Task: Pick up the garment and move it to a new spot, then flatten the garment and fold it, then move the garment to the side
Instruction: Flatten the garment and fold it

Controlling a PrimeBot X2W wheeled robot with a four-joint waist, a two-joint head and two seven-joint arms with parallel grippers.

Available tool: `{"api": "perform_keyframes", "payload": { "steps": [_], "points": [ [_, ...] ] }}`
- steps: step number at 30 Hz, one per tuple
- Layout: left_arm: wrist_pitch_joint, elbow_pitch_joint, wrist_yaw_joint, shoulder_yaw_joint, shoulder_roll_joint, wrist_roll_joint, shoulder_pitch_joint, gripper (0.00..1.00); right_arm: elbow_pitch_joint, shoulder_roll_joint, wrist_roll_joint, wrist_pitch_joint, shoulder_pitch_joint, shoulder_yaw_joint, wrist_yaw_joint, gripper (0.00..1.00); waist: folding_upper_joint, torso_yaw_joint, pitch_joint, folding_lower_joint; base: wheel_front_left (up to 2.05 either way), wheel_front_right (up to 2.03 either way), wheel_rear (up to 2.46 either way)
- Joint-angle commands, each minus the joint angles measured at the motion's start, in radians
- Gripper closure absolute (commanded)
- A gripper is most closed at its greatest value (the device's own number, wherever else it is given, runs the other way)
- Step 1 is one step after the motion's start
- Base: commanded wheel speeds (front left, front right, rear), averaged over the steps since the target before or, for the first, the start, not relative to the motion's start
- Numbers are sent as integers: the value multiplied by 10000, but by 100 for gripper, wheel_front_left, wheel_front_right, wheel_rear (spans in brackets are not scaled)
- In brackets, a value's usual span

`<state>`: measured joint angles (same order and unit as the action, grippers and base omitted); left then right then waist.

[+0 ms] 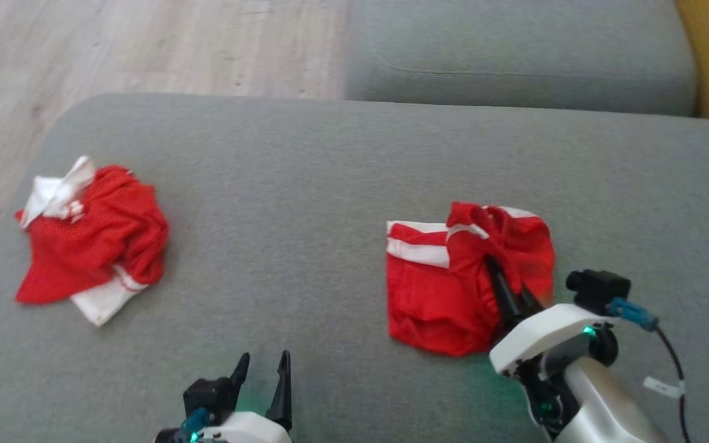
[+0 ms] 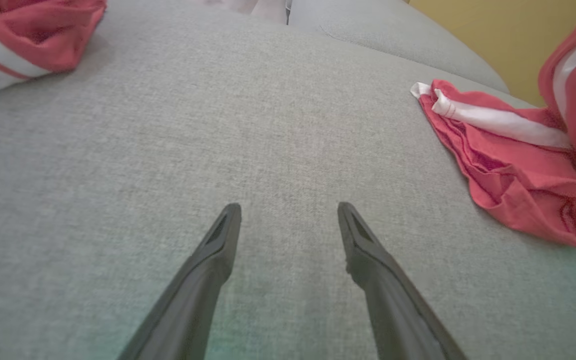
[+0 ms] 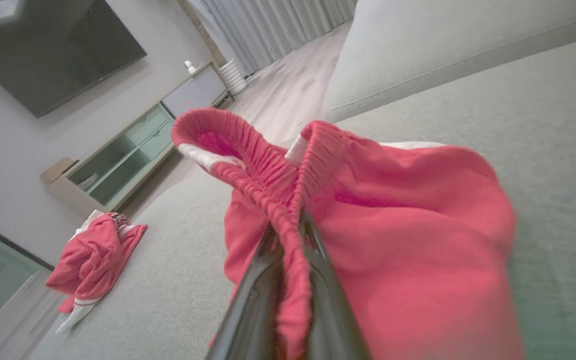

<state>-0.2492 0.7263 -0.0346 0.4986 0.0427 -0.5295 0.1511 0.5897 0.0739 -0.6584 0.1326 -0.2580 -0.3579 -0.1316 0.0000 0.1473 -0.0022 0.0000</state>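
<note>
- Lowest in the head view, the left gripper (image 1: 265,357) hovers over bare grey sofa cushion (image 1: 305,203), its two dark fingers spread wide with nothing between them.
- Its own wrist view shows the same: the left gripper (image 2: 289,207) gapes above plain fabric, apart from both pieces of clothing.
- At the lower right, the right gripper (image 1: 505,280) reaches into the red garment (image 1: 440,295), its fingers pressed together.
- From the right wrist, the right gripper (image 3: 290,230) is clamped on the gathered elastic waistband, and the red garment (image 3: 408,240) bunches up around the finger ends.
- This garment, red with white bands, lies crumpled on the right half of the cushion; its edge (image 2: 508,165) rests flat on the fabric.
- A second red-and-white garment (image 1: 96,246) sits in a heap near the cushion's left edge, well apart from the first.
- Beyond the cushion lie another grey cushion (image 1: 514,55) and pale wooden floor (image 1: 145,43).
</note>
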Motion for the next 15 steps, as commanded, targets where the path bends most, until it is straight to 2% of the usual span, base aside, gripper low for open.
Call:
{"api": "perform_keyframes", "payload": {
  "steps": [1, 3, 4, 5, 11, 15],
  "points": [
    [-126, -179, -29, -205, 76, -52, 192, 0, -214, -139, 136, 24, -495, -299, 9, 100, 0, 322, -8, 0, 0, 0, 0],
    [-126, -140, -32, -183, 76, -29, 218, 0, 155, -176, 382, -17, -639, -424, 9, 100, 0, 571, -9, 0, 0, 0, 0],
    [-126, -111, -27, -177, 76, -18, 233, 0, 335, -193, 514, -6, -719, -490, 9, 70, 0, 674, 0, 0, 0, 0, 0],
    [-126, -80, -17, -179, 76, -7, 248, 0, 498, -208, 598, -6, -786, -566, 9, 0, 0, 754, 10, 0, 0, 0, 0],
    [-126, 9, -35, -512, 76, 148, 261, 0, 434, -233, 161, 693, -973, -1315, 9, 0, 0, 751, -32, 0, 0, 0, 0],
    [-126, -263, -57, -910, 76, 408, 213, 0, 446, -224, 799, 1165, -995, -1153, 9, 0, 0, 400, -127, 0, 0, 0, 0]
  ]
}}
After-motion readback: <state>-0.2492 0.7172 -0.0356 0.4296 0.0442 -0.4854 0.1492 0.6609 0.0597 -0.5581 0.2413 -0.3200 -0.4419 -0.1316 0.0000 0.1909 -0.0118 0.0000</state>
